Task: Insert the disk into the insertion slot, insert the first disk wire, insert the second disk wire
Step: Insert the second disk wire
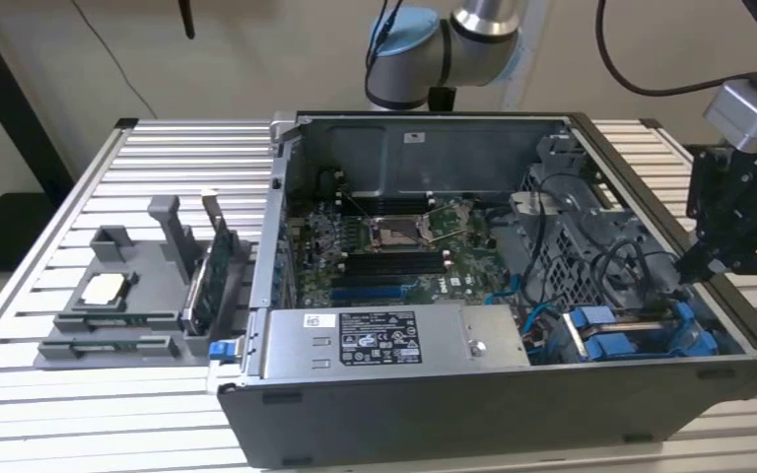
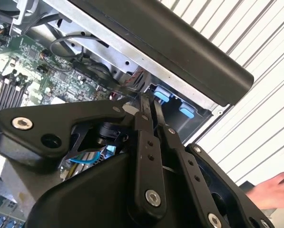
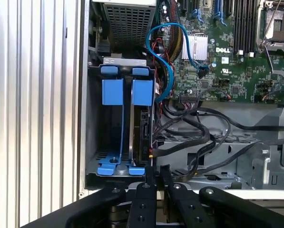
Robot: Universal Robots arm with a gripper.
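The insertion slot (image 1: pixel 631 333) is the grey bay with blue fittings at the open case's near corner, on the exterior view's right. In the first wrist view the bay (image 3: pixel 95 137) holds two blue carriers. The disk (image 3: pixel 142 133) appears to stand on edge in the one beside the cables, its dark side showing. A blue wire (image 3: pixel 166 57) and black wires (image 3: pixel 191 130) loop next to it. My gripper (image 1: pixel 690 268) hangs over the case wall beside the bay. Its fingertips (image 3: pixel 156 171) sit close together, not quite shut, most likely with something thin between them, as in the second wrist view (image 2: pixel 150 102).
A grey labelled power-supply box (image 1: pixel 392 340) lies along the case's front, with the motherboard (image 1: pixel 392 246) behind it. A grey fixture (image 1: pixel 122 296) with parts stands on the slatted table at the exterior view's left. A person's hand (image 2: pixel 275 190) rests on the table outside the case.
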